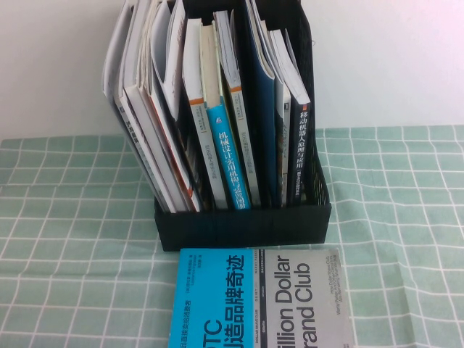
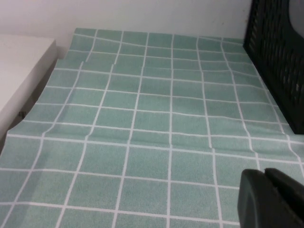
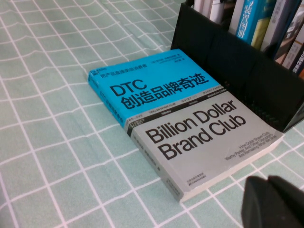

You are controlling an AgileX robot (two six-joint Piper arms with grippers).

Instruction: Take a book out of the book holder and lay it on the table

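The book [image 1: 257, 297] lies flat on the table [image 1: 65, 239], cover up, just in front of the book holder [image 1: 243, 217]. Its cover is half cyan, half grey, and it shows whole in the right wrist view [image 3: 180, 118]. My right gripper [image 3: 266, 180] is shut and empty, above the cloth just off the book's grey corner, apart from it. My left gripper [image 2: 264, 172] is shut and empty over bare cloth [image 2: 142, 109], to the left of the holder's mesh side [image 2: 280, 57]. Neither arm shows in the high view.
The holder is packed with several upright books and magazines, among them a cyan-spined one [image 1: 228, 159] and a black-spined one [image 1: 301, 152]. A white ledge [image 2: 19, 71] borders the cloth on the left. A white wall stands behind.
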